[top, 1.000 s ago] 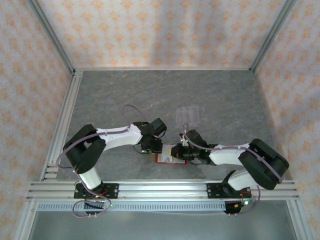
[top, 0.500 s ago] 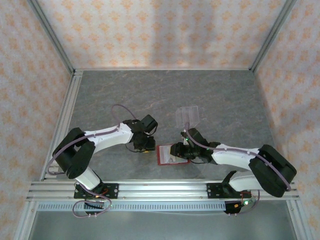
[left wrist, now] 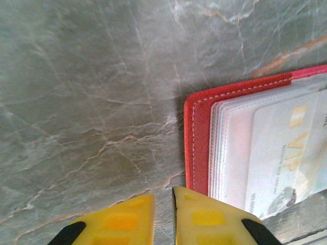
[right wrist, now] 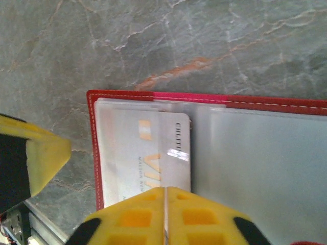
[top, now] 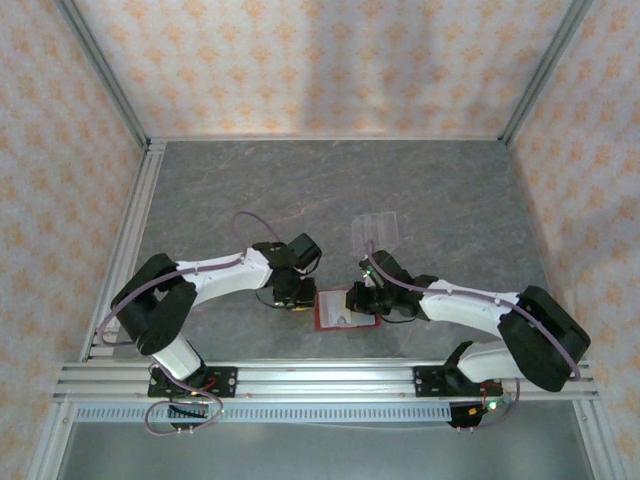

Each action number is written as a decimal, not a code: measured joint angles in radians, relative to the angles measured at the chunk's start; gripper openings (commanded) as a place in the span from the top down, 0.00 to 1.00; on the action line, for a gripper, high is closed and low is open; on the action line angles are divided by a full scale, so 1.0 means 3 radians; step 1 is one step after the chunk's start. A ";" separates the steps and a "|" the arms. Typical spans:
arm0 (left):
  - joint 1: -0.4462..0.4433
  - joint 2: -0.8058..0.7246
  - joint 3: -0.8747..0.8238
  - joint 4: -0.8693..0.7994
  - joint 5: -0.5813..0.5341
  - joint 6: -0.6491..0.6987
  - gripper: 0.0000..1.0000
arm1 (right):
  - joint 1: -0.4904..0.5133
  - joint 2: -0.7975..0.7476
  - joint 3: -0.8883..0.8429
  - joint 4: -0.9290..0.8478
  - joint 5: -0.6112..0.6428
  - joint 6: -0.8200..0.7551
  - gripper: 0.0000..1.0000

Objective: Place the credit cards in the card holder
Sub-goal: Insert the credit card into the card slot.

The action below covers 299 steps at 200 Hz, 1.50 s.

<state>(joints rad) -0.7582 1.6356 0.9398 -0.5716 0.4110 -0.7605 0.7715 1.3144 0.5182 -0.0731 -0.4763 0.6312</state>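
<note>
The card holder (top: 335, 310) lies open and flat near the table's front edge, red with pale sleeves (right wrist: 255, 163). A pale credit card (right wrist: 148, 153) with orange letters sits in its left sleeve, and it appears again in the left wrist view as the credit card (left wrist: 286, 158). My right gripper (top: 360, 300) is shut, its tips (right wrist: 165, 190) pressed together over the card's near edge, gripping nothing. My left gripper (top: 295, 298) stands at the holder's left edge (left wrist: 199, 143) with a narrow gap between its fingers (left wrist: 163, 196) and only table in the gap. Its right finger overlaps the red rim.
A clear slotted plastic rack (top: 378, 233) stands behind the right gripper. Aluminium rails (top: 320, 380) run along the near edge, close below the card holder, and along the left side (top: 135, 230). Patterned walls enclose the table.
The left gripper drew back left off the holder, then edged toward it again. The right gripper opened briefly and is shut again over the card.
</note>
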 measured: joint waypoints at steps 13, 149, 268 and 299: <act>-0.0024 0.0046 0.0005 0.0019 0.0006 0.0000 0.84 | -0.0001 0.0000 0.0008 -0.0045 0.0027 -0.0006 0.97; -0.0086 0.0201 0.0006 0.0090 0.0001 -0.0003 0.85 | -0.0015 0.0286 0.0099 -0.0041 -0.0041 -0.0013 0.99; -0.0093 0.0201 0.0006 0.0090 -0.0013 -0.0005 0.85 | 0.0004 0.0150 0.0220 -0.0088 0.0070 0.0075 0.82; -0.0093 0.0201 0.0006 0.0090 -0.0013 -0.0006 0.85 | 0.0010 -0.0248 0.0671 -0.0759 0.0645 -0.0184 0.70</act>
<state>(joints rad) -0.7860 1.6958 0.9417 -0.5446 0.4072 -0.7624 0.7746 1.2400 0.7197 -0.3008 -0.2829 0.5758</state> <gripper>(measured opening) 0.152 0.271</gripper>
